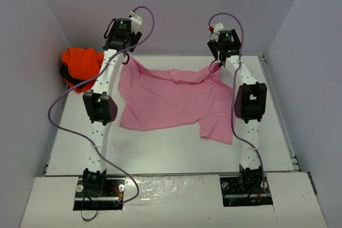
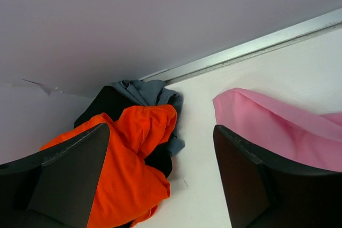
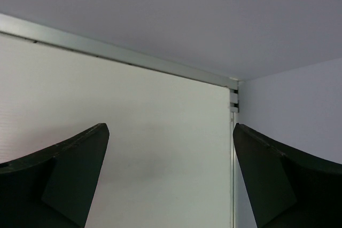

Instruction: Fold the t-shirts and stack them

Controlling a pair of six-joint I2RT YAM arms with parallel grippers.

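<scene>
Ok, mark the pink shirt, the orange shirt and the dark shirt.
Pink shirt (image 1: 171, 102): top view, middle of its spread body.
Orange shirt (image 2: 133, 150): left wrist view, its bulging front fold.
Dark shirt (image 2: 143, 92): left wrist view, grey-blue bunch at its top.

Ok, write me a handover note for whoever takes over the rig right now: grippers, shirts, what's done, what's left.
Left gripper: open, empty, at the far left.
Right gripper: open, empty, over bare white table.
Light pink cloth t-shirt: spread mid-table, wrinkled, unfolded.
Bright orange cloth t-shirt: crumpled on the dark cloth shirt, far-left corner.
Done: pink shirt laid out.
Left: fold all three, then stack.
</scene>
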